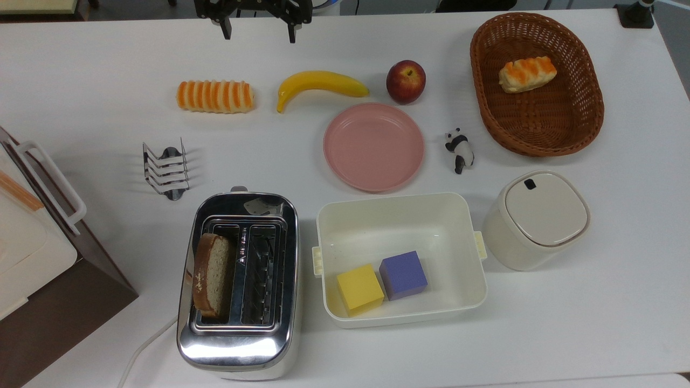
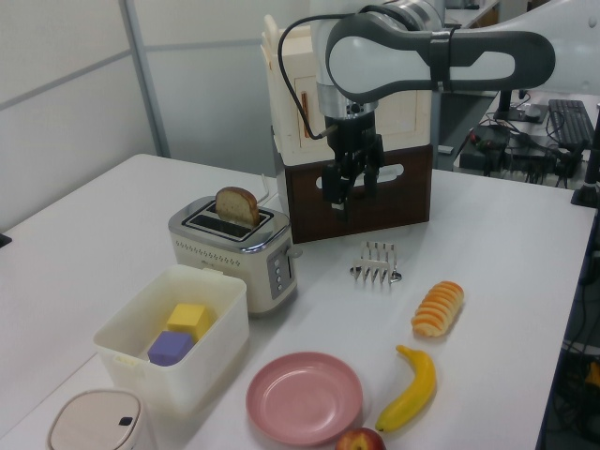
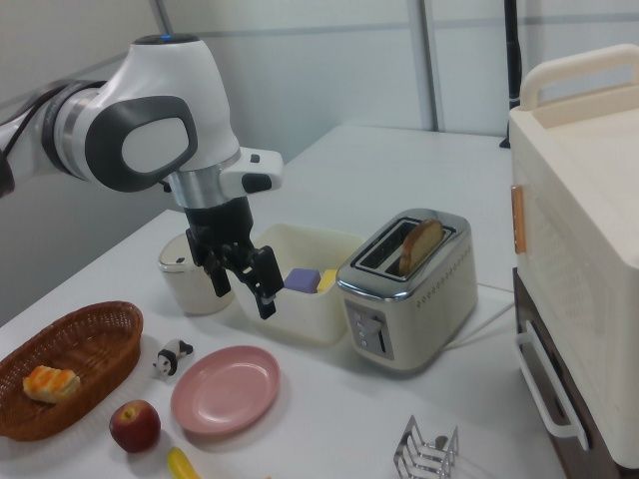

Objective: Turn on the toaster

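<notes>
The chrome two-slot toaster (image 1: pixel 237 285) (image 2: pixel 239 248) (image 3: pixel 409 289) stands near the table's front edge in the top view. A slice of bread (image 1: pixel 213 275) (image 2: pixel 237 204) (image 3: pixel 420 244) sticks up from one slot. A small lever (image 1: pixel 239 189) shows at its far end, and a white cord (image 1: pixel 145 345) trails off toward the front edge. My gripper (image 1: pixel 259 31) (image 2: pixel 352 187) (image 3: pixel 245 291) hangs open and empty above the table's far edge, well away from the toaster.
A wire toast rack (image 1: pixel 166 168), striped roll (image 1: pixel 215 96), banana (image 1: pixel 318 84), apple (image 1: pixel 405 81) and pink plate (image 1: pixel 373 146) lie between gripper and toaster. A white bin (image 1: pixel 388 215) sits beside the toaster, a white-and-brown appliance (image 1: pixel 32 242) on its other side.
</notes>
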